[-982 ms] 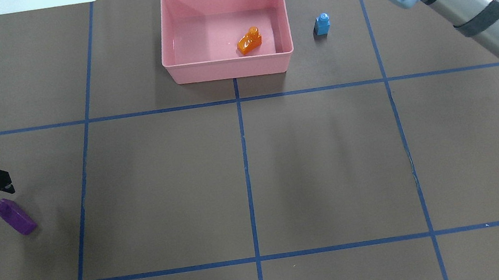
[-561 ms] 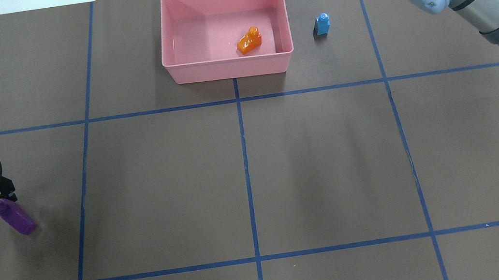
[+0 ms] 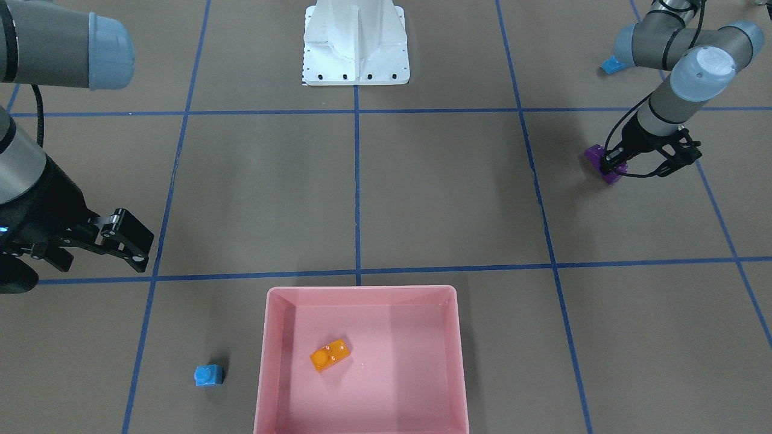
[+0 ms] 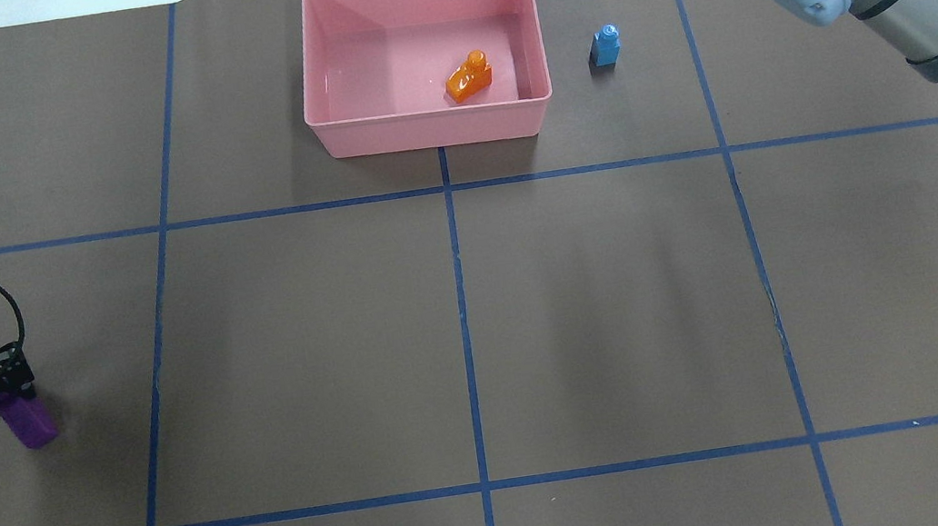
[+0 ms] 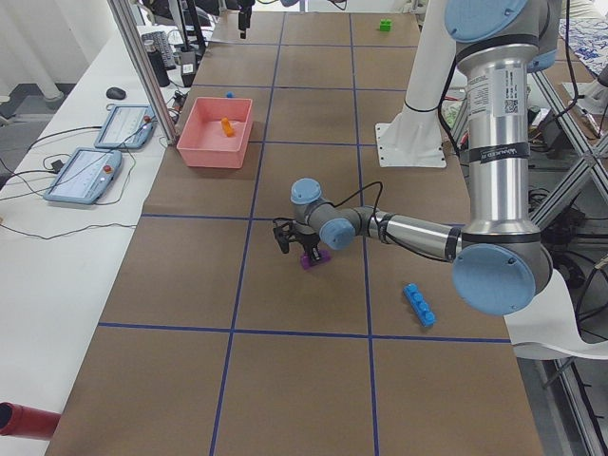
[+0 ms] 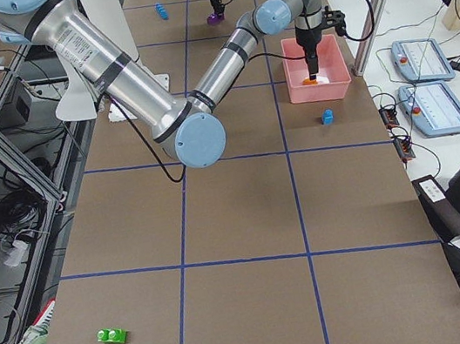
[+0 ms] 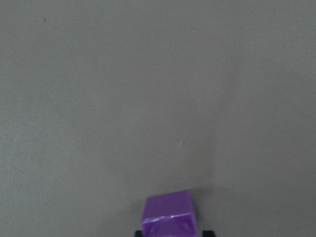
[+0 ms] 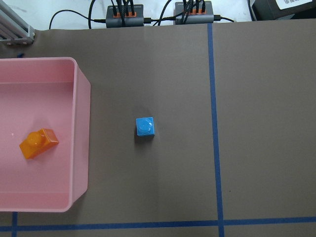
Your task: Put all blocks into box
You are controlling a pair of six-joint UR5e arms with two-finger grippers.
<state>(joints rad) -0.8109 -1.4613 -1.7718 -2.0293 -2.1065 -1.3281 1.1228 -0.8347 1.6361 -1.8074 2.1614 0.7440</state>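
Note:
The pink box (image 4: 432, 130) stands at the far middle of the table with an orange block (image 4: 469, 78) lying inside. A tiny blue cube (image 4: 606, 45) sits just right of the box, straight below the right wrist camera (image 8: 145, 126). My right gripper (image 3: 90, 256) hangs open and empty above that area. At the table's left edge, my left gripper (image 4: 6, 397) is down on the purple block (image 4: 33, 427), which rests on the table. In the left wrist view its black tips press both sides of the block (image 7: 168, 212). A long blue block (image 5: 418, 304) and a green block (image 6: 112, 336) lie apart.
The white robot base (image 3: 356, 60) sits at the near middle edge. Blue tape lines cross the brown table cover. Two tablets (image 5: 90, 176) lie on a side bench beyond the box. A red object (image 5: 24, 418) pokes in at the corner of the exterior left view.
My left gripper has moved onto the purple block's upper end and closed around it; the block has shifted slightly. My right arm swung to the right, then held still.

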